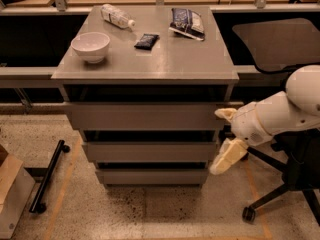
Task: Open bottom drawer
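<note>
The grey cabinet has three drawers. The bottom drawer [151,176] is the lowest, smallest grey panel, flat and without a handle, and there is a dark gap between it and the middle drawer [150,152]. The top drawer [145,116] is the taller front above. My gripper [224,139] is at the cabinet's right side, level with the top and middle drawers. Its cream fingers are spread, one finger [226,114] up by the top drawer's right end, the other [227,157] pointing down beside the middle drawer's right end. It holds nothing.
On the cabinet top [165,59] are a white bowl [90,46], a plastic bottle [117,16], a small dark packet [146,40] and a chip bag [187,22]. A black office chair [280,49] stands at the right. A cardboard box [12,194] and a black bar [47,176] lie left.
</note>
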Controlling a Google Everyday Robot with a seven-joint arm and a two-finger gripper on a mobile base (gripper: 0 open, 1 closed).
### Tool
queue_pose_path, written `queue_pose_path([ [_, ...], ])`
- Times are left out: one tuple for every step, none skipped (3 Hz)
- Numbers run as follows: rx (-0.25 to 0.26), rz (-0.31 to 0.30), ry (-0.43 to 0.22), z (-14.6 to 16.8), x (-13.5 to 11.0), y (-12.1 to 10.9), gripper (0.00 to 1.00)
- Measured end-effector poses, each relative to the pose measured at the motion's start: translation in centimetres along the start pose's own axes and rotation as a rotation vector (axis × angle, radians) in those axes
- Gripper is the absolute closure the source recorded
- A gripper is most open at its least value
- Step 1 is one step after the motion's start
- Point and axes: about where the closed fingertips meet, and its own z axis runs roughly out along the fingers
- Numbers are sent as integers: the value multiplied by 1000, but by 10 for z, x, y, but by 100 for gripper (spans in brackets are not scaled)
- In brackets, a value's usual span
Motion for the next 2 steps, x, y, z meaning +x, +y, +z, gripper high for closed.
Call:
queue_pose_path([
  [-40,16,-15,56,19,2,0],
  [-87,47,-24,108,38,6,0],
])
